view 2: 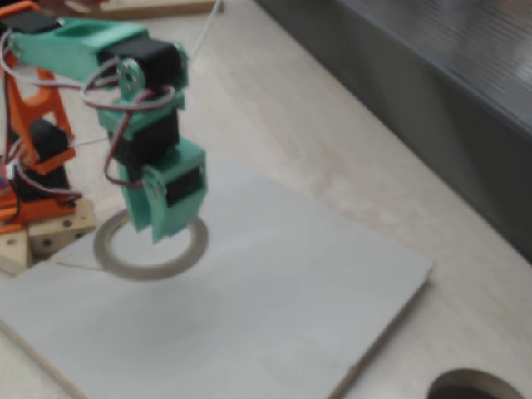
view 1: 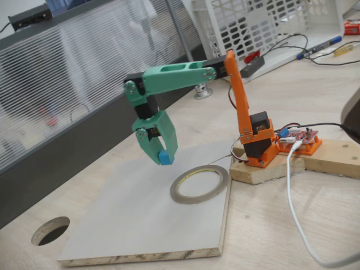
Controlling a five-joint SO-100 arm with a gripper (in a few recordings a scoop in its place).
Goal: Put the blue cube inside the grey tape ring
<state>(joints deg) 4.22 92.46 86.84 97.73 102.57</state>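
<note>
my gripper [view 1: 163,154] hangs above the pale board [view 1: 112,225] w/ the blue cube [view 1: 165,157] pinched between its green fingertips, jaws narrow and closed on it, clear of the surface. in a fixed view the cube sits at the very tip of the fingers, pointing down and a bit toward the ring.

the grey tape ring [view 1: 200,184] lies flat on the board's corner nearest the arm's orange base [view 1: 260,147], its yellowish inner edge showing, opening bare. in that view the ring lies to the right of and below the jaws, near but not under them; the cube hangs over plain board just outside the ring's left rim. the other fixed view, from the far side, has the gripper [view 2: 162,229] overlapping the ring [view 2: 150,253] in the picture, but the fingers block the cube there and i can't tell from it how far off centre i am.

my read: carry phase, cube lifted, drop not yet made. the next move needs a short shift toward the base side to bring the cube over the opening, then lower and release. the cube has no long axis to worry abt and is much smaller than the opening, so tolerance looks generous. main risk as i judge it: letting go too high and having it bounce out over the thin rim.

no brands, labels or legible writing on cube, ring or arm. a round hole [view 1: 50,230] in the tabletop sits well apart at the board's other end.
</note>
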